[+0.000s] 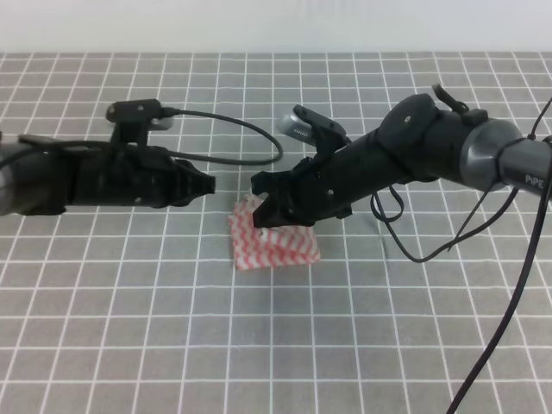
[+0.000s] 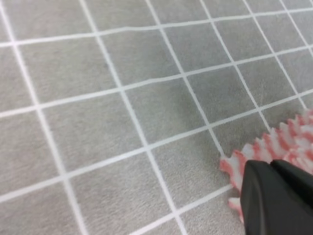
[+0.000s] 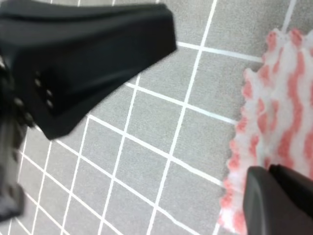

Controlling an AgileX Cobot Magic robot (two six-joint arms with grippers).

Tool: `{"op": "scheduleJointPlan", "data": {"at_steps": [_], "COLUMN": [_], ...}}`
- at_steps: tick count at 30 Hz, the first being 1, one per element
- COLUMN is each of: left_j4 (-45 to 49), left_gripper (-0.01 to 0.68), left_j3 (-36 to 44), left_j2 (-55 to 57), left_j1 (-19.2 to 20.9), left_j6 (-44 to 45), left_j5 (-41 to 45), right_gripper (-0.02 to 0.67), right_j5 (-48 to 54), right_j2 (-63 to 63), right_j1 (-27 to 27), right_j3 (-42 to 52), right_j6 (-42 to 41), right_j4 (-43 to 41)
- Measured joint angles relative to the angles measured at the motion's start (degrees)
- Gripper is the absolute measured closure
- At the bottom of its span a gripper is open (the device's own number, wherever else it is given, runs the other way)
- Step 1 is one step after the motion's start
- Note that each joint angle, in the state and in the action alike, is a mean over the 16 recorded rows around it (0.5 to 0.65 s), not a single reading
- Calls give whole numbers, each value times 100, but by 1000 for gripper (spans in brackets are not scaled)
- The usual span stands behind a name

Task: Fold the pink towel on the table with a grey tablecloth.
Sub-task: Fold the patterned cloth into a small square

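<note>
Centrally, near the middle of the grey gridded worktop (image 1: 129, 345), the towel (image 1: 274, 241) lies as a small, slightly skewed patch of pink-red and white zigzag stripes, its scalloped edges showing along the near and left sides. Its far edge is hidden under the right gripper (image 1: 263, 197), which hangs low over the far left corner; whether the tips touch the cloth cannot be told. In the right wrist view one dark finger (image 3: 93, 58) fills the upper left and the other shows at the lower right over the towel's wavy edge, so these jaws stand wide apart with nothing between them.

Just left of the towel, the left gripper (image 1: 207, 185) points toward it, its tip close to the right gripper's. The left wrist view shows only one dark finger (image 2: 276, 198) at the lower right, over the towel's scalloped corner; how these jaws stand cannot be told.

Bare grid cloth spreads on every side of the towel, widest toward the viewer. Black cables loop across the worktop behind and to the right. White lettering on the right arm's grey sleeve reads "PIPE", cut off by the frame.
</note>
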Motion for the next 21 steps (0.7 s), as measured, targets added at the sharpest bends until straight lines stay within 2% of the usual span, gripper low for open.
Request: {"op": "scheduleJointPlan", "data": {"at_steps": [8, 15, 21], "left_j4": [7, 4, 4], "left_gripper": [676, 676, 676], "left_j3": [0, 0, 0], "left_j2": [-13, -15, -15], "left_j1": [221, 242, 242], "left_j6": [-77, -84, -84], "left_j5": [230, 278, 281], "right_gripper": [664, 658, 610], "right_j5": [-68, -115, -130], "right_j2": [3, 3, 3], "right_j1": [46, 59, 59], "right_j3": [0, 0, 0], "right_j6": [-69, -138, -207], "right_j4": [30, 47, 145]}}
